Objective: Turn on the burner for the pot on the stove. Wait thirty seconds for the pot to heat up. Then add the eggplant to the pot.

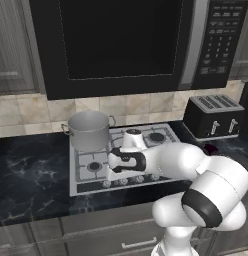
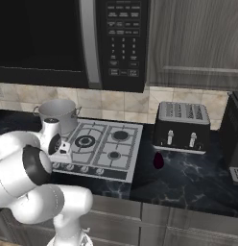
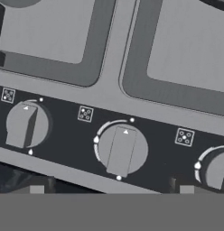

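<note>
The grey pot [image 1: 88,130] stands upright on the back left burner of the silver stove [image 1: 156,150]. My hand hangs low over the stove's front row of knobs. In the hand view my gripper [image 3: 111,188] is open, its fingertips [image 3: 49,183] spread wide just short of the knob panel. The middle knob [image 3: 121,150] lies straight ahead between them, untouched, with a second knob [image 3: 24,125] to its left and a third [image 3: 217,169] at the right edge. The small dark maroon eggplant [image 2: 159,160] lies on the counter between the stove and the toaster.
A black four-slot toaster [image 2: 182,126] stands on the dark marble counter [image 1: 31,175] right of the stove. A black microwave [image 1: 121,40] hangs low above the cooktop. Another dark appliance [image 2: 234,139] is at the far right.
</note>
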Controlling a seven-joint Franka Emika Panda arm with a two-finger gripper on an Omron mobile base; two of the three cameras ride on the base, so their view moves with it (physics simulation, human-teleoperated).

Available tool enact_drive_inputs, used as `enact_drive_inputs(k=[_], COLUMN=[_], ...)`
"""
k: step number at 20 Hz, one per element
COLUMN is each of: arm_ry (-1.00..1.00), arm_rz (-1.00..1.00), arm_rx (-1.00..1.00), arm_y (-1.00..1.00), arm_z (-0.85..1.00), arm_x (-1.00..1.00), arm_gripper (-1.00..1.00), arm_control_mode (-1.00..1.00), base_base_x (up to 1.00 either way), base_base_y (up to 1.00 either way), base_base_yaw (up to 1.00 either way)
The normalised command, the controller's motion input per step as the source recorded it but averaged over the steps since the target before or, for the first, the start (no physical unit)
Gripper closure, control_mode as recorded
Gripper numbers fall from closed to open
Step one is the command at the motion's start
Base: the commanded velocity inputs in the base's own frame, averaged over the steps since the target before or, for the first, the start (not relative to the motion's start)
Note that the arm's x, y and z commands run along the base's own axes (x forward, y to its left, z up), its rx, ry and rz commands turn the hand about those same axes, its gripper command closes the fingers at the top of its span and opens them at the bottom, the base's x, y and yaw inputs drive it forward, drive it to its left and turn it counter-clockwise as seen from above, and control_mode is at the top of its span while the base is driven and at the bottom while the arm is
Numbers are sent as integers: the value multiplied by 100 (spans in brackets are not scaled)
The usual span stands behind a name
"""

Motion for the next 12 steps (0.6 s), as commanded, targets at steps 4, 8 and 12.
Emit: enact_drive_inputs(k=[4, 8, 12], arm_ry=[0, 0, 0], arm_rz=[0, 0, 0], arm_rx=[0, 0, 0], arm_y=[0, 0, 0], arm_z=[-19, -18, -11], arm_x=[9, 20, 19], arm_gripper=[-100, -100, -100], arm_control_mode=[-100, -100, -100], base_base_x=[0, 0, 0], base_base_y=[0, 0, 0], base_base_yaw=[0, 0, 0])
